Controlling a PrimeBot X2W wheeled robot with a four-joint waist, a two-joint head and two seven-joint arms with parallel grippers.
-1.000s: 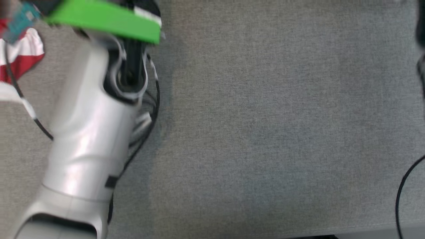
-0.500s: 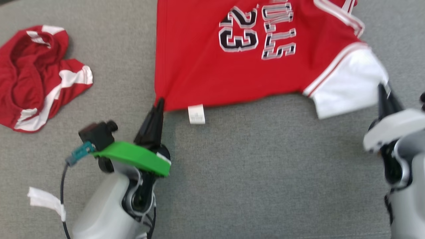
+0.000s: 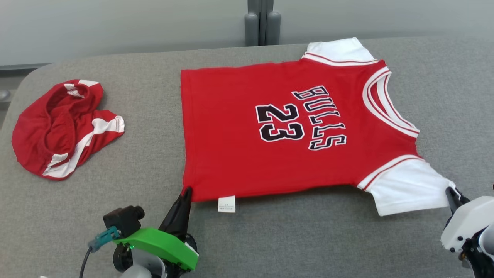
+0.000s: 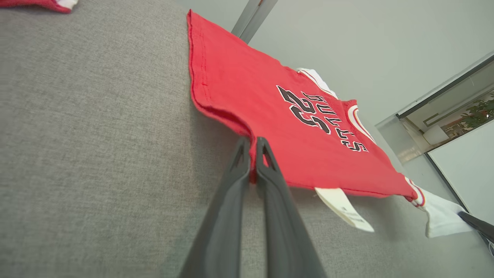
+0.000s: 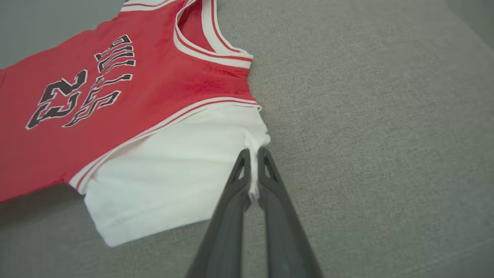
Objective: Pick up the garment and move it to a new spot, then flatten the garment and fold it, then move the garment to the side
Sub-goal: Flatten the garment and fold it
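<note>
The red shirt (image 3: 247, 154) with white sleeves lies spread flat across the middle of the grey padded surface (image 3: 308, 239), printed side up, hem towards the robot's left and neck towards its right. The hem's near corner is hidden between the fingers of the left gripper (image 3: 188, 190); the outer corner of the near sleeve is likewise covered by the right gripper (image 3: 449, 191). The print on the white label (image 3: 226, 204) hanging from the near edge is too small to read. In the left wrist view the shirt (image 4: 293, 127) looks slightly raised at the pinched corner, and the label (image 4: 343, 210) hangs clear of the cloth.

The left gripper (image 4: 252, 144) is clamped on the red hem corner, its fingers pointing away from the robot; its arm is cut off by the bottom edge below a green bracket (image 3: 158, 247) and a small black camera (image 3: 123, 218). The right gripper (image 5: 252, 154) is clamped on the white sleeve edge, fingers low over the surface; in the head view most of its pale body is cut off by the right edge.

A crumpled pair of red and white shorts (image 3: 58, 127) lies well apart at the left; its inner folds are hard to make out.
</note>
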